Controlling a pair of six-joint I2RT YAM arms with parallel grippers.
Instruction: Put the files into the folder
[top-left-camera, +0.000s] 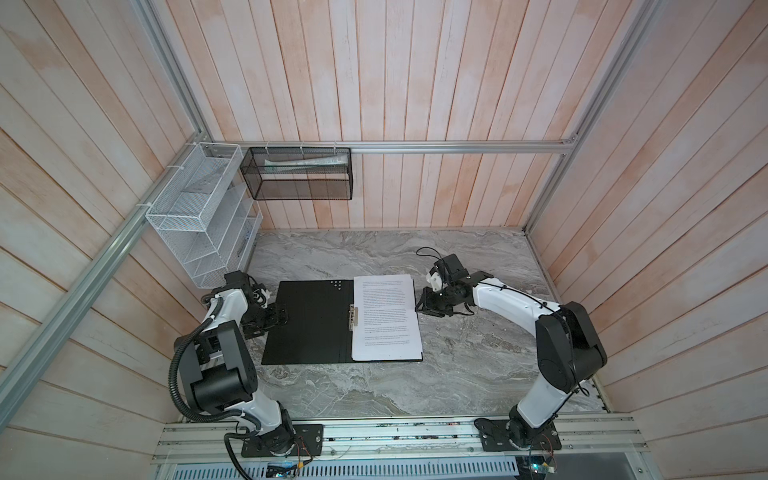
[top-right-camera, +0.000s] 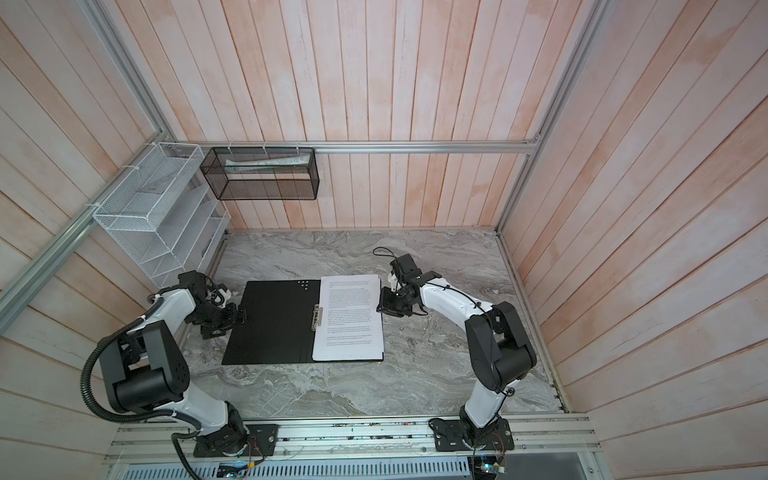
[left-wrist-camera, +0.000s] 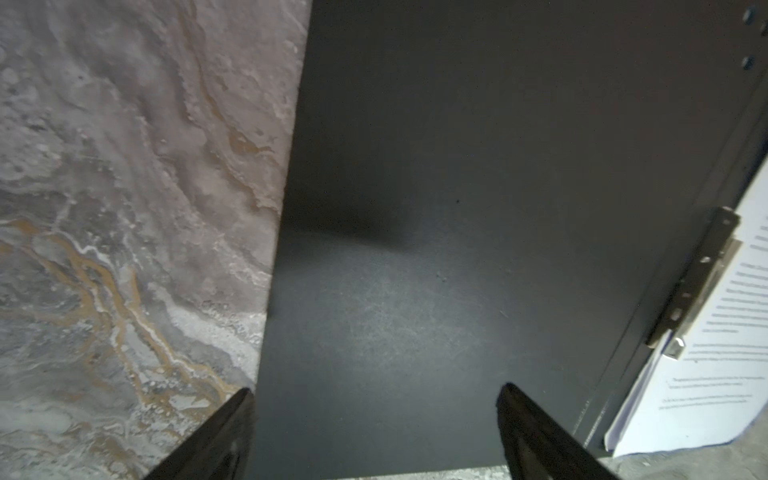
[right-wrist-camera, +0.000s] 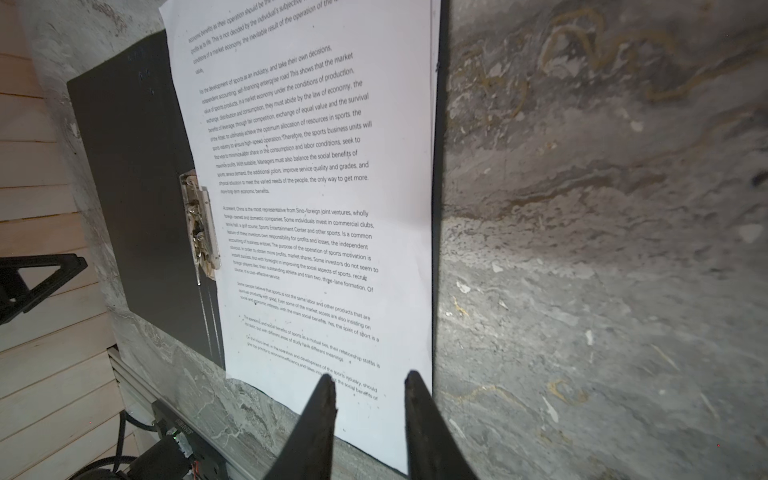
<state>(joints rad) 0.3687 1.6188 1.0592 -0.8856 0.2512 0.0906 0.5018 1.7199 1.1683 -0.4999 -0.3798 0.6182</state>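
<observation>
The folder (top-left-camera: 307, 324) (top-right-camera: 270, 324) lies open and flat on the marble table, black inside facing up, with a metal spine clip (top-left-camera: 353, 316) (right-wrist-camera: 201, 224) at its middle. The files (top-left-camera: 386, 320) (top-right-camera: 349, 320) (right-wrist-camera: 311, 208), white printed sheets, lie on the folder's right half. My left gripper (top-left-camera: 282, 316) (left-wrist-camera: 375, 388) is wide open at the folder's left edge, its fingers over the black cover (left-wrist-camera: 457, 208) with nothing between them. My right gripper (top-left-camera: 419, 306) (right-wrist-camera: 370, 374) sits at the right edge of the files, its fingers a little apart above the paper, holding nothing.
A white wire rack (top-left-camera: 203, 216) hangs on the left wall. A black mesh basket (top-left-camera: 299, 174) with rolled paper inside hangs on the back wall. Bare marble table (top-left-camera: 478, 353) lies right of and in front of the folder. An aluminium rail (top-left-camera: 399, 432) runs along the front.
</observation>
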